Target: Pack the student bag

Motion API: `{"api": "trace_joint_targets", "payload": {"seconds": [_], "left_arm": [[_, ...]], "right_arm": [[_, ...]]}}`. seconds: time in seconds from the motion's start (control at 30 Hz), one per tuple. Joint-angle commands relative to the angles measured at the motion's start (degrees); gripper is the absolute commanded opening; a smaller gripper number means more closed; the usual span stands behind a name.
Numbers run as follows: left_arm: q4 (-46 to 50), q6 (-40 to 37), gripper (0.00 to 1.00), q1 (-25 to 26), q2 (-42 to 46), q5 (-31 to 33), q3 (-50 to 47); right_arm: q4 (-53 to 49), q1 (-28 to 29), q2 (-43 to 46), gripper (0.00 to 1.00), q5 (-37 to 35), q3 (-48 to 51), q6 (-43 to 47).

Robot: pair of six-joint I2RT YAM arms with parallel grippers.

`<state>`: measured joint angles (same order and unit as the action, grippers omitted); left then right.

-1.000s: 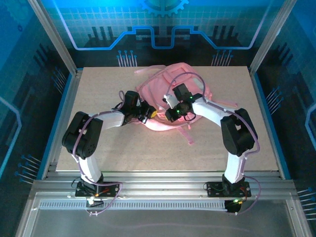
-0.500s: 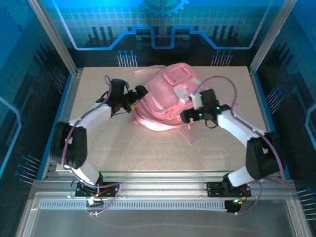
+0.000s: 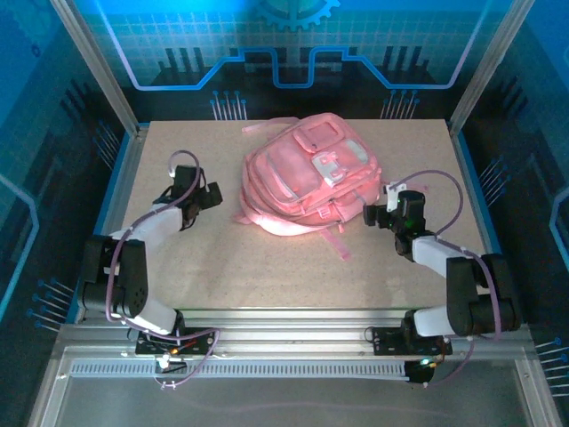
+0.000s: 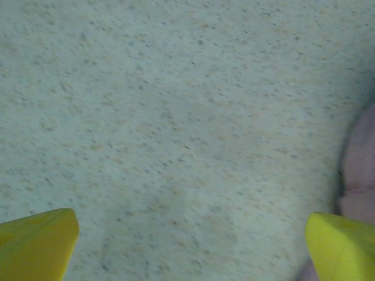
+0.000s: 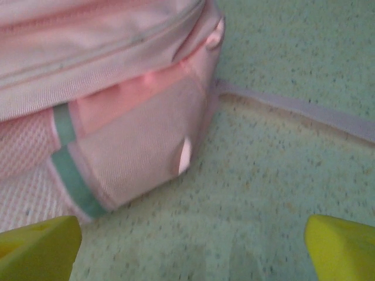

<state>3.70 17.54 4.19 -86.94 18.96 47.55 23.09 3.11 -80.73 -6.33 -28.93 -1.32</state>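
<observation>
- Two tools stand wide, holding nothing: left tool at 9 o'clock of the bag, right tool at 3 o'clock.
- Bag lies on the counter, toward 12 o'clock.

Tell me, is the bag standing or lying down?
Lying down: the bag rests flat on the table, front pockets facing up.
</observation>
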Motion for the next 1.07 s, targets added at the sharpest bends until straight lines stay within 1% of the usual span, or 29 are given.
{"api": "trace_joint_targets", "payload": {"seconds": [0.0, 0.03, 0.07, 0.1, 0.13, 0.17, 0.2, 0.23, 0.27, 0.3, 0.33, 0.37, 0.4, 0.43, 0.47, 0.5, 0.53, 0.6, 0.63, 0.8, 1.03], "left_arm": [[-15.79, -8.11, 0.99, -0.15, 1.82, 5.58, -6.37], [-19.32, -9.35, 0.99, -0.12, 1.97, 6.01, -8.39], [-24.84, -10.9, 0.99, -0.15, 2.16, 5.9, -11.81], [-33.27, -12.83, 0.99, -0.21, 2.46, 5.07, -15.93], [-33.67, -13.06, 0.99, -0.15, 4.0, 3.88, -17.37], [-40.9, -14.85, 0.99, -0.4, 4.99, 3.03, -20.69], [-48.0, -14.89, 0.99, -0.9, 5.61, 1.4, -24.31], [-57.75, -14.06, 0.99, -1.87, 3.08, 1.01, -28.59], [-64.95, -14.17, 0.99, -3.25, 1.31, -1.22, -30.96], [-59.83, -13.16, 0.99, -3.46, 3.6, -2.36, -30.88], [-58.53, -12.94, 0.99, -3.59, 4.31, -2.61, -30.54], [-61.51, -13.48, 0.99, -3.66, 3.1, -3.19, -30.89], [-62.41, -13.85, 0.99, -3.58, 2.22, -4.05, -31.1], [-63.6, -13.14, 0.99, -3.64, -0.33, -2.94, -31.32], [-70.9, -14.51, 0.99, -4.02, -3.52, -3.88, -32.08], [-69.63, -13.84, 0.99, -3.92, -2.1, -4.01, -32.23], [-65.69, -13.23, 0.99, -4.02, -0.77, -3.9, -31.52], [-66.95, -14.15, 0.99, -3.86, -2.2, -3.67, -30.8], [-65.46, -13.9, 0.99, -3.84, -1.64, -3.84, -30.6], [-66.05, -14.08, 0.99, -3.83, -1.96, -3.74, -30.67], [-63.42, -14.38, 0.99, -3.62, -1.81, -3.51, -29.34]], "right_arm": [[16.72, -0.91, -4.44, 0.98, 2.57, 2.26, -0.02], [16.64, -0.89, -4.1, 0.98, 2.75, 2.97, -0.01], [18.71, -0.93, -4.44, 0.99, 2.16, 3.8, -0.4], [20.93, -0.99, -4.97, 0.99, 2.37, 4.87, -0.33], [22.48, -0.79, -5.3, 1.0, 2.06, 5.47, -0.09], [21.13, -0.55, -5.02, 1.0, 1.57, 5.04, -0.08], [21.9, -0.26, -5.24, 1.0, 1.01, 5.28, 0.13], [21.12, -0.11, -5.13, 1.0, 0.57, 5.0, 0.17], [21.43, -0.02, -5.24, 1.0, 0.64, 5.03, 0.19], [21.14, 0.08, -5.21, 1.0, 0.5, 4.91, 0.2], [21.2, 0.23, -5.23, 1.0, 0.17, 4.93, 0.41], [20.66, 0.61, -5.31, 1.0, -0.29, 4.6, 0.7], [20.75, 0.65, -5.32, 1.0, -0.44, 4.58, 0.78], [20.63, 0.65, -5.32, 1.0, -0.26, 4.58, 0.77], [20.67, 0.63, -5.32, 1.0, -0.35, 4.58, 0.74], [20.59, 0.59, -5.32, 1.0, -0.2, 4.58, 0.73], [20.59, 0.65, -5.32, 1.0, -0.19, 4.58, 0.74], [19.95, 0.62, -5.4, 1.0, 1.41, 4.19, 1.54], [19.96, 0.73, -5.4, 1.0, 1.7, 4.14, 1.58], [19.8, 0.64, -5.4, 1.0, 1.86, 4.06, 1.58], [19.96, 0.6, -5.39, 1.0, 1.85, 4.14, 1.61]]}}
